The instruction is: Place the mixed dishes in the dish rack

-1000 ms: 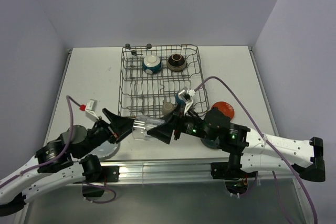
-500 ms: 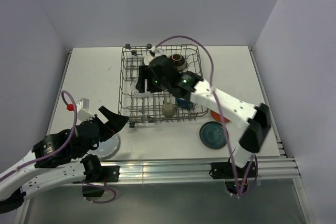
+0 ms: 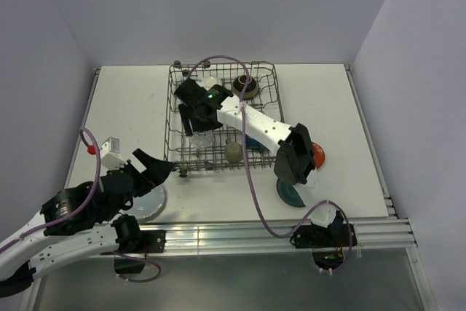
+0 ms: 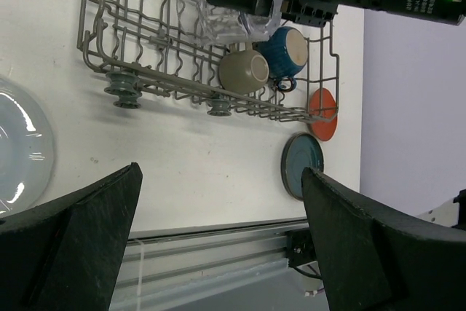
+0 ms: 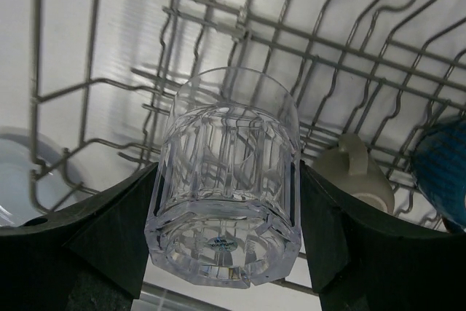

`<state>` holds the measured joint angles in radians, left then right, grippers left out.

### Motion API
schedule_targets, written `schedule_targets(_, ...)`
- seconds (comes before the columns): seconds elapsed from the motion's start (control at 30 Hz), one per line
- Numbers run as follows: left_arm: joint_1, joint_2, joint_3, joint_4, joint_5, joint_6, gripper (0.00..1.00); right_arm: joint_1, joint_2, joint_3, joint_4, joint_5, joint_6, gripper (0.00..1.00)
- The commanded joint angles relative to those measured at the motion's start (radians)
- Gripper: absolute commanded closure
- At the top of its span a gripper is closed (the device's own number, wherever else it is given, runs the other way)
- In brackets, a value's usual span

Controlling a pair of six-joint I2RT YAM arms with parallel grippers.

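My right gripper [image 3: 195, 123] reaches over the left half of the dish rack [image 3: 269, 107], shut on the clear glass [image 5: 226, 209]. The glass hangs mouth-down just above the rack wires [image 5: 328, 41]. A beige cup [image 3: 233, 152], a blue mug [image 4: 287, 49] and a brown bowl [image 3: 245, 87] sit in the rack. At the near left, my left gripper [image 3: 156, 169] stands open with nothing in it, beside a pale plate [image 3: 145, 203]. The teal plate [image 3: 291, 191] and the orange-red plate [image 3: 319, 155] lie on the table, right of the rack.
The right arm's forearm crosses the rack diagonally and covers part of its middle. An aluminium rail [image 3: 240, 234] runs along the near table edge. Walls close the table on the left, right and far sides.
The right arm has swung from the rack's near edge farther in and down over the rack, carrying the glass. The left gripper has drawn back toward the near left, still open.
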<state>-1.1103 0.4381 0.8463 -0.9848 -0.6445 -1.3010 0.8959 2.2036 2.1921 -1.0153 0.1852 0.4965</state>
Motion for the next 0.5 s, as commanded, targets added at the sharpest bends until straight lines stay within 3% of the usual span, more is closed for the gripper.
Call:
schedule_targets(0.0, -0.002, 0.016, -0.009, 0.026, -0.006, 0.035, 0.03, -0.005, -0.016, 0.005, -0.074, -0.004, -0.021, 1.00)
schedule_targets(0.2, -0.002, 0.077, -0.026, 0.067, 0.028, 0.049, 0.03, -0.005, 0.042, 0.017, -0.126, -0.006, -0.041, 1.00)
schedule_targets(0.33, 0.000, 0.093, -0.029, 0.083, 0.048, 0.052, 0.03, -0.006, 0.059, 0.006, -0.105, -0.026, -0.049, 0.84)
schedule_targets(0.47, -0.002, 0.088, -0.042, 0.083, 0.057, 0.043, 0.03, -0.006, 0.093, 0.018, -0.097, -0.039, -0.050, 0.76)
